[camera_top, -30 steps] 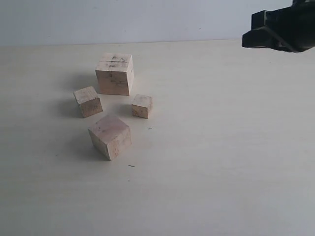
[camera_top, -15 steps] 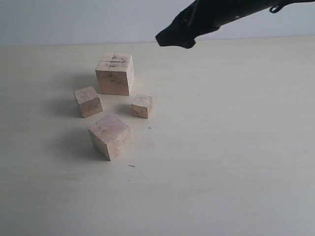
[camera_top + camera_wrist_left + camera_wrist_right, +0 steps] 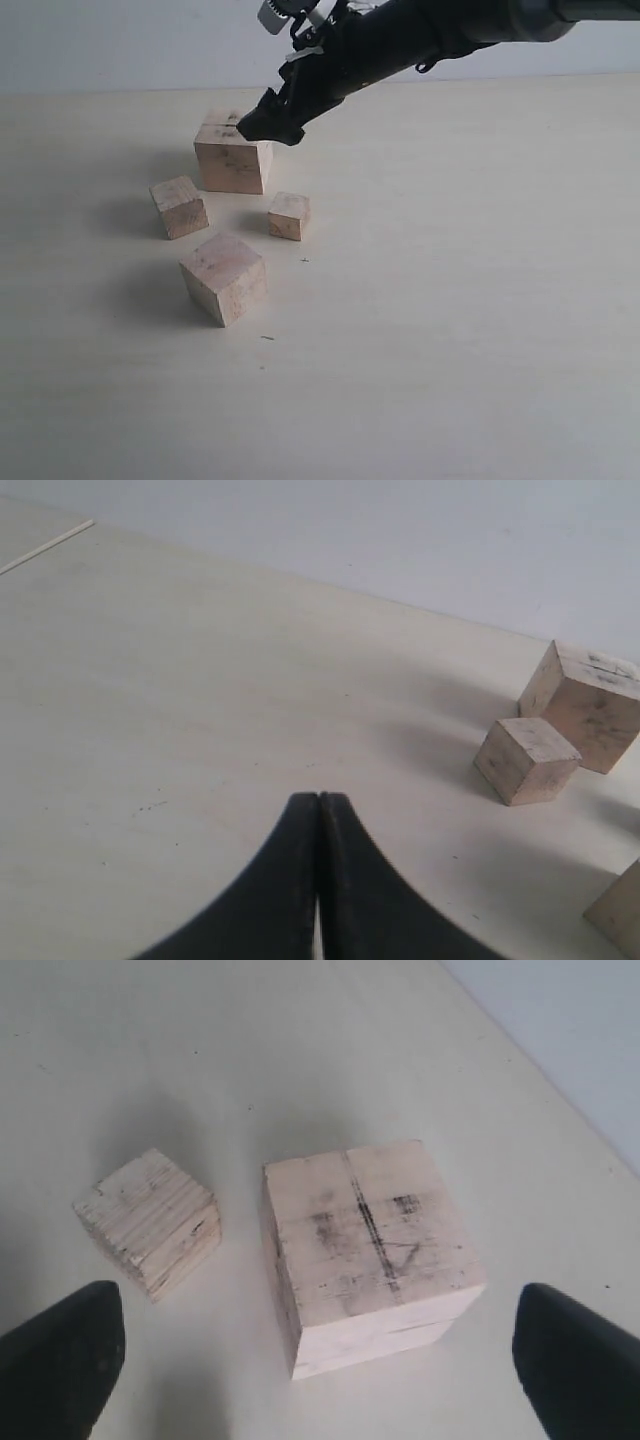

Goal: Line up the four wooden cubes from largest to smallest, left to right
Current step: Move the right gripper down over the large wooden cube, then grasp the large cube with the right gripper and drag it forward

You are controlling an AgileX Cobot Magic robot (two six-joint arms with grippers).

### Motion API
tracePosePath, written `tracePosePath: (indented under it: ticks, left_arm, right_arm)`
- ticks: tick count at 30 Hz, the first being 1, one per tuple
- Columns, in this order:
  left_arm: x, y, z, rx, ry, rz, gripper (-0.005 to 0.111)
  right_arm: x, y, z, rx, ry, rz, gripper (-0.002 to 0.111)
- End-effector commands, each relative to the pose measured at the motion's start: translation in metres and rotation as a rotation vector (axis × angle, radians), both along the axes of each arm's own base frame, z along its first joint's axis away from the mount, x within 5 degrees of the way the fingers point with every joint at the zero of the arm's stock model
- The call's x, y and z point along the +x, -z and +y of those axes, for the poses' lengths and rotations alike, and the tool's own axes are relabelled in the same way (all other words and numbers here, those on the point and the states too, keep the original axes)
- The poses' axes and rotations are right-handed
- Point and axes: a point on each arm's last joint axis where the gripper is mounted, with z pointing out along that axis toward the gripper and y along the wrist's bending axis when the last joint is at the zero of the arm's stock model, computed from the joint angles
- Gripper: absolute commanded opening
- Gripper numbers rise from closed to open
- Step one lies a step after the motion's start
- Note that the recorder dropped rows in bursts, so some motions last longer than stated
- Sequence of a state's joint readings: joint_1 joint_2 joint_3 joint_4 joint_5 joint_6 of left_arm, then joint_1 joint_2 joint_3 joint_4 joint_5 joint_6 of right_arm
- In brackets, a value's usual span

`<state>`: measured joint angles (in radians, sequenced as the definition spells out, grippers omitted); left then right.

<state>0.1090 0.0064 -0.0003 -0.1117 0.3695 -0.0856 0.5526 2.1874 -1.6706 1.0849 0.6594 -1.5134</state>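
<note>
Four wooden cubes sit left of centre on the table. The largest cube (image 3: 233, 160) (image 3: 370, 1250), with a groove line and dark scribbles on top, is furthest back. In front stand a smaller cube (image 3: 180, 207), the smallest cube (image 3: 289, 216) and the second-largest cube (image 3: 224, 278). My right gripper (image 3: 265, 120) (image 3: 316, 1305) hovers just above the largest cube, open, its fingers wide on either side of it and holding nothing. A smaller cube (image 3: 150, 1220) lies beside the largest one. My left gripper (image 3: 319, 800) is shut and empty, well above bare table, with two cubes (image 3: 525, 760) (image 3: 590, 705) beyond it.
The pale table (image 3: 450, 300) stretches to the right and front of the cubes. A light wall (image 3: 120, 40) runs along the back edge. The right arm (image 3: 430, 30) reaches in from the upper right. Part of another cube (image 3: 620, 910) shows at the left wrist view's edge.
The right arm has swung in from the upper right, leftward and down, to just above the largest cube, and its jaws have opened wide. The cubes have not moved.
</note>
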Motion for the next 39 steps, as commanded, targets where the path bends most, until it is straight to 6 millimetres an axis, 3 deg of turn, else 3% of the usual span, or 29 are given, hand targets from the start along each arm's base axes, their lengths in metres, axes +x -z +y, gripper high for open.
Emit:
tracePosePath:
  ticks: [1, 10, 27, 32, 35, 39]
  left_arm:
    - [0.000, 0.000, 0.000, 0.002, -0.001, -0.009, 0.000]
    - [0.000, 0.000, 0.000, 0.002, -0.001, -0.009, 0.000]
    - [0.000, 0.000, 0.000, 0.002, -0.001, -0.009, 0.000]
    - [0.000, 0.000, 0.000, 0.002, -0.001, -0.009, 0.000]
    - [0.000, 0.000, 0.000, 0.002, -0.001, -0.009, 0.000]
    - [0.000, 0.000, 0.000, 0.002, -0.001, -0.009, 0.000]
  right_arm:
    - [0.013, 0.012, 0.008, 0.009, -0.001, -0.009, 0.105]
    - [0.032, 0.051, 0.021, -0.016, -0.059, -0.053, 0.105]
    - [0.049, 0.086, 0.034, 0.021, -0.074, -0.049, 0.105]
    - [0.049, 0.086, 0.036, 0.062, -0.067, -0.052, 0.104]
    - [0.049, 0.085, 0.037, 0.072, -0.080, -0.058, 0.095]
    - [0.042, 0.085, 0.038, 0.090, -0.140, -0.019, 0.060]
